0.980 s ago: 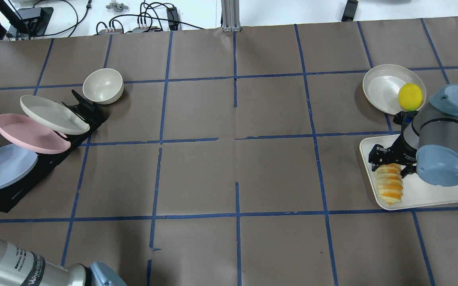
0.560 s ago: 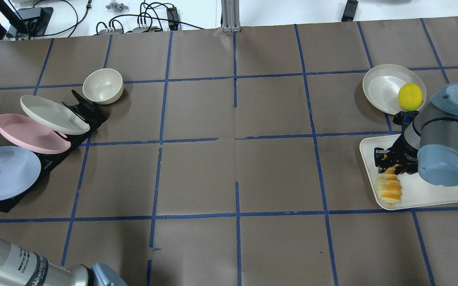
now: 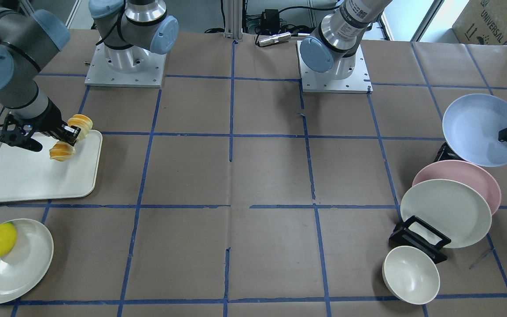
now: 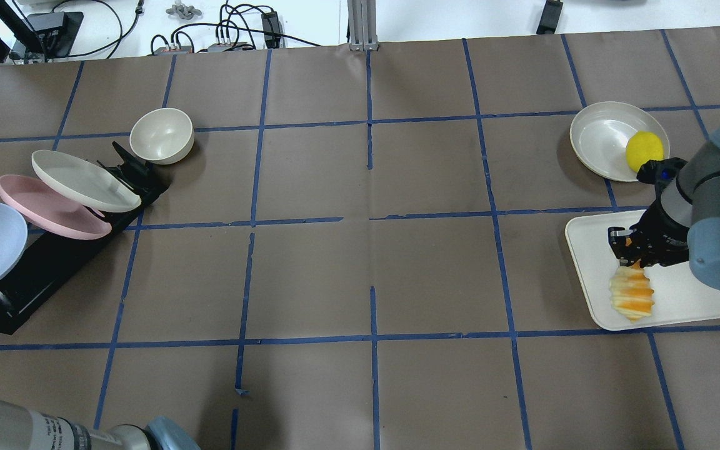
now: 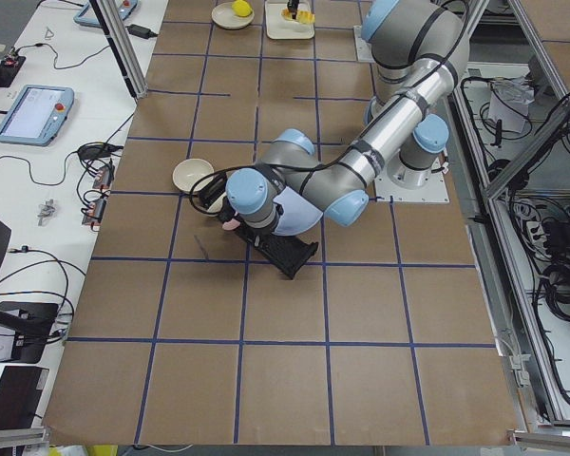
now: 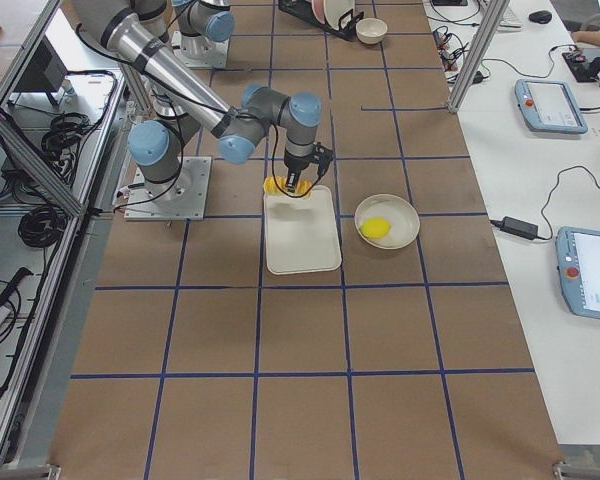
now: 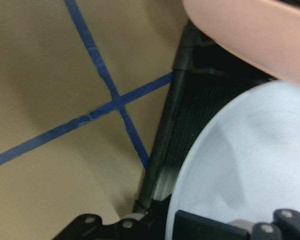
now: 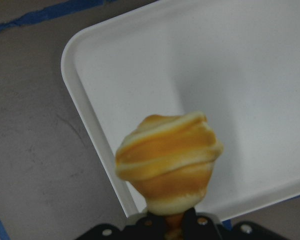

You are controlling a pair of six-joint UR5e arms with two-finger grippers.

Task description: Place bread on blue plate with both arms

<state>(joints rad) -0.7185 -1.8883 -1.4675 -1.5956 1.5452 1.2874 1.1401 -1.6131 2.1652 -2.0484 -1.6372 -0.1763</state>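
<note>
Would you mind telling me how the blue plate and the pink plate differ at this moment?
The blue plate is pale lavender-blue; the pink plate is pink. The left gripper grips the blue plate at its rim, while the pink plate leans ungripped in the black rack. In the front view the blue plate shows almost whole; the pink plate is partly hidden behind a cream plate. Both are round, shallow and tilted.

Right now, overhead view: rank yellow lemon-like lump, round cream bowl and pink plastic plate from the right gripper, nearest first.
1. Yellow lemon-like lump, on the cream plate beside the right gripper.
2. Round cream bowl, far across on the left.
3. Pink plastic plate, further left, in the black rack.
</note>
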